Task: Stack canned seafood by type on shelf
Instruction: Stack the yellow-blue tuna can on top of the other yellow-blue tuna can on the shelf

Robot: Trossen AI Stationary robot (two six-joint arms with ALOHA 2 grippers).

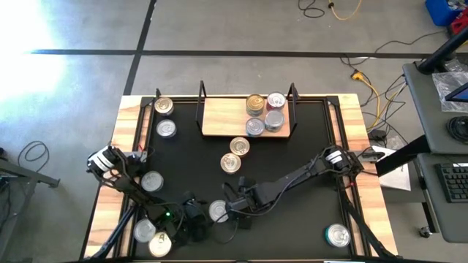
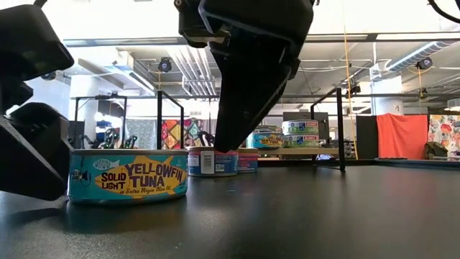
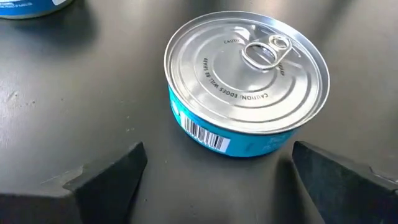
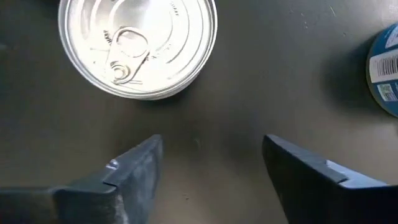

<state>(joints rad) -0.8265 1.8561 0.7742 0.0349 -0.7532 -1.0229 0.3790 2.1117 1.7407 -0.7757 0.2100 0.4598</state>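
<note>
I see the yellowfin tuna tin [image 1: 218, 211] well in front of the shelf [image 1: 225, 119], lid up. Right gripper [image 1: 235, 207] just beside it, fingers apart, empty; left gripper [image 1: 191, 219] likewise spread. Rigid, dense, slick-walled by my reckoning: pinch across the side wall.

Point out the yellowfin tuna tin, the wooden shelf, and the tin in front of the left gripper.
Yellow-labelled yellowfin tuna tin [image 2: 129, 175]: low view, on its side label.
Light-wood shelf with black wire posts [image 1: 223, 117]: high view, on bare board.
Silver-lidded blue-sided round tin [image 3: 247, 70]: left wrist view, on its lid.
</note>
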